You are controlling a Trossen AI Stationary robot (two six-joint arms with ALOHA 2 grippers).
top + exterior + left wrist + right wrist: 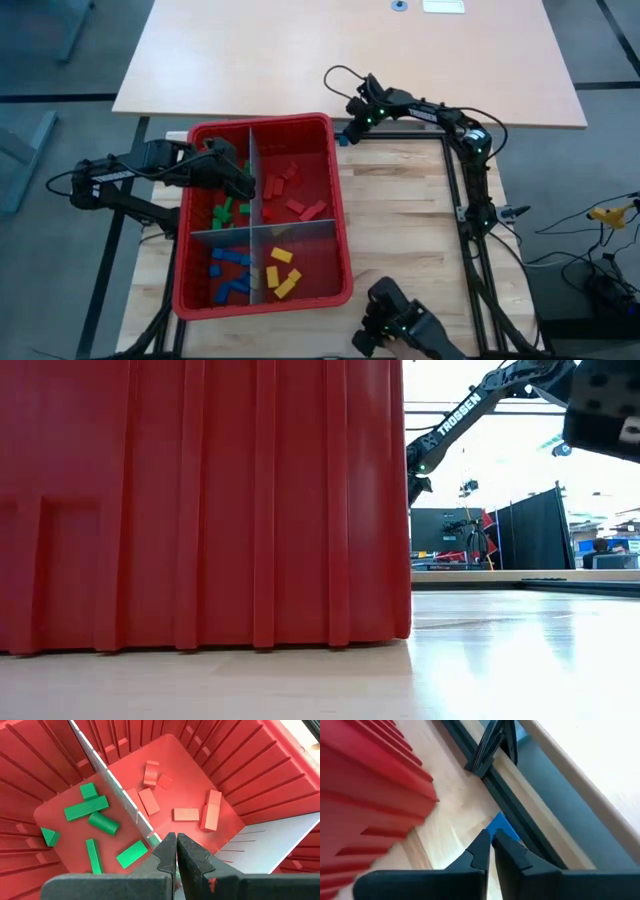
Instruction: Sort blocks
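Left claw (240, 180) is hovering inside the red bin (340, 215), over the grey divider (251, 165) between the two far compartments — fingers pressed together, nothing visibly between them. In the left wrist view the tips are sitting just above the divider's edge: green blocks (86, 809) are lying to one side of it, red blocks (186, 814) to the other, all loose on the bin floor and apart from the claw. Blue blocks (228, 272) and yellow blocks (282, 270) are lying in the two near compartments.

Right claw (347, 130) is reaching down just outside the bin's far right corner, at the edge of the wooden bench (400, 215) — fingers nearly closed, with a blue piece (501, 829) showing right beyond the tips; whether it is gripped, I cannot tell.
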